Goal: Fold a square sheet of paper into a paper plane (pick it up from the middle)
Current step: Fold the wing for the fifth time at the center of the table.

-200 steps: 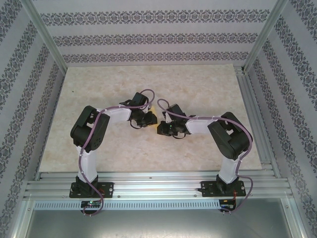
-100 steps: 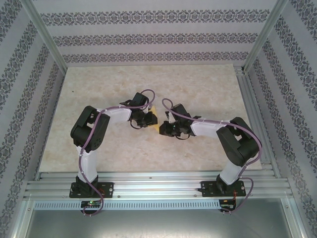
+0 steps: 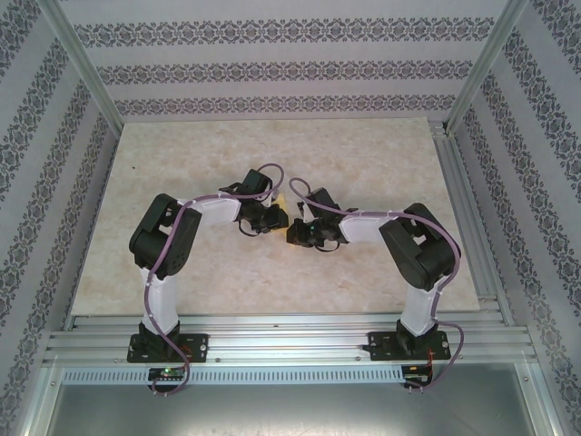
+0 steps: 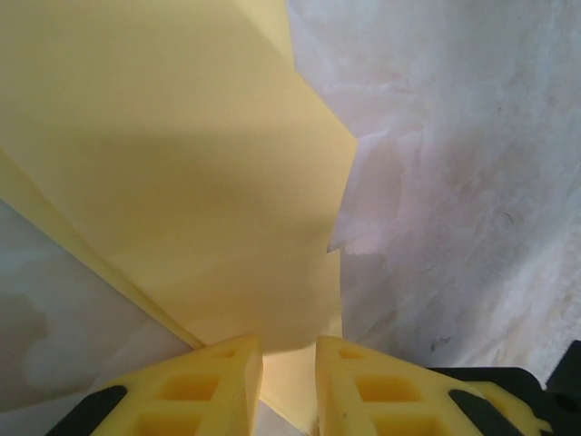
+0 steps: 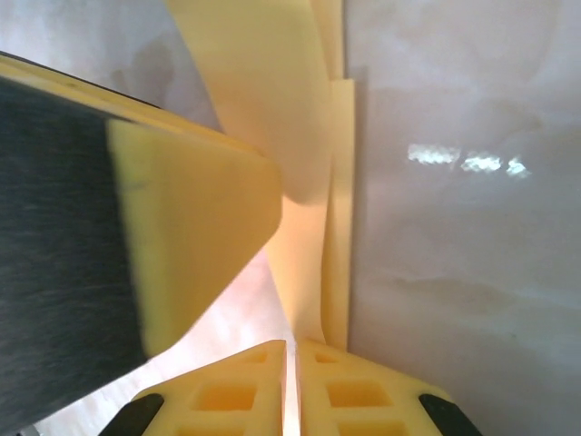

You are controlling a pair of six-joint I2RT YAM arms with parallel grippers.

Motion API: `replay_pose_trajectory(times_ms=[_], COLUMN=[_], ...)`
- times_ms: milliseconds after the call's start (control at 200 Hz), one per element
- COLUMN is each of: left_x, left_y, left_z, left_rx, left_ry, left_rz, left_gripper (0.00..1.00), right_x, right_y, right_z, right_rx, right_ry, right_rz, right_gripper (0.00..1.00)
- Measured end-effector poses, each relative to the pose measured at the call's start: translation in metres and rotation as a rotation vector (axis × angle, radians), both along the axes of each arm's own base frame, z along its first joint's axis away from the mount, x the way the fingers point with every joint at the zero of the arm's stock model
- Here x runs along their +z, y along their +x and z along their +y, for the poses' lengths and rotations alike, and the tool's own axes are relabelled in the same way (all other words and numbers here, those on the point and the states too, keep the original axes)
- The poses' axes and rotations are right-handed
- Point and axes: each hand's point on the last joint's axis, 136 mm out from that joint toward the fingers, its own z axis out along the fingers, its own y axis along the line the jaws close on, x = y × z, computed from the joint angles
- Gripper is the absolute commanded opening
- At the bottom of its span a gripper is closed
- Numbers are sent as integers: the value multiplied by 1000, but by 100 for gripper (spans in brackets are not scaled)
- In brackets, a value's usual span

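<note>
Square sheet of paper: partly folded, with layered edges and one long crease showing; it is sitting mid-table between the two grippers, a yellow sliver peeking out at 12 o'clock of their meeting point in the top view.
Left gripper: coming in from 9 o'clock; jaws are standing narrow with the paper's near edge running down between the pads, but it is not pinching the sheet.
Right gripper: coming in from 3 o'clock; jaws are pressing almost together on a thin upright strip of the same sheet.
Handling (judgement): very light and limp, bowing under its own span; it is creasing readily and tearing is likely if the arms pull apart. The smooth face is probably sliding easily on the foam pads.
Where to hold (judgement): on folded, multi-layer edges near the centre crease, which are acting stiffer than a single ply; avoid loose corners.
Surface: pale marbled tabletop, glossy and reflecting light, so a flat sheet is likely being hard to lift off it.
Room: patterned walls are enclosing three sides; aluminium frame rails are running along 6 o'clock.
</note>
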Motion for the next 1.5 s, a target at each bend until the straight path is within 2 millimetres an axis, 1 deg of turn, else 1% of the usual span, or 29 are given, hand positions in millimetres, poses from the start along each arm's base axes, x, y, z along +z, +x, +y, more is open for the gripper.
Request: replay_pose_trajectory(times_ms=[185, 340, 485, 629, 1059, 1299, 1389, 1499], left_x=[3, 9, 11, 5, 2, 1, 2, 2], left_y=[2, 12, 26, 38, 44, 49, 53, 65], left_z=[-1, 1, 11, 22, 22, 25, 28, 36], left_rx=[-5, -13, -3, 10, -29, -34, -27, -3], left_ry=[1, 5, 10, 18, 9, 0, -2, 4], left_rz=[-8, -50, -81, -89, -95, -89, -91, -100], left_gripper=[27, 28, 29, 29, 29, 29, 29, 29], right_x=[-2, -2, -3, -3, -3, -3, -4, -4], right_y=[1, 1, 1, 1, 2, 3, 3, 3], right_z=[-1, -3, -4, -4, -4, -5, -6, -6], right_rx=[-1, 4, 13, 13, 12, 7, 7, 16], right_ry=[-17, -31, -36, -39, -40, -48, -51, -55], right_rz=[5, -3, -9, -10, -11, -17, -20, -25], right_gripper=[11, 11, 11, 11, 11, 11, 11, 11])
